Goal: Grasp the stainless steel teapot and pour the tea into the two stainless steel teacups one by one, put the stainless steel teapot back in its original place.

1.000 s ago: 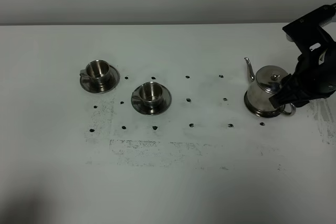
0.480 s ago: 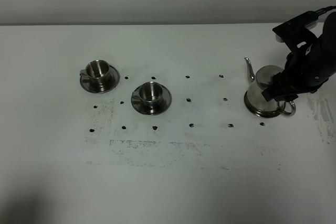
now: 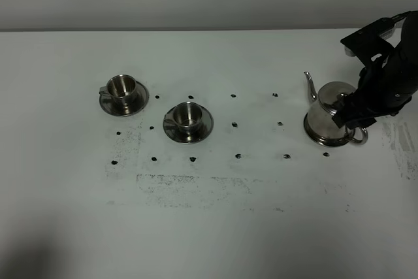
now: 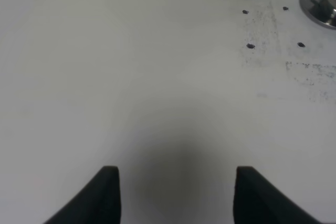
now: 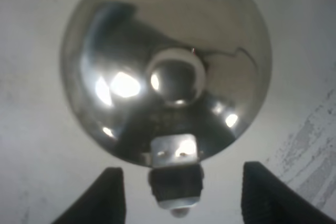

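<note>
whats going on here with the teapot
The right gripper hangs open over the teapot, its fingers either side of the loop handle, not yet closed on it. The teapot stands at the right of the table. The two teacups sit on saucers further left, untouched. The left gripper hangs open over bare table.

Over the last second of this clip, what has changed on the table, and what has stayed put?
The right gripper moved in from the right over the stainless steel teapot. Its jaws stand open astride the handle, nothing gripped. The teapot stayed in place; the left teacup and the middle teacup did not move.
</note>
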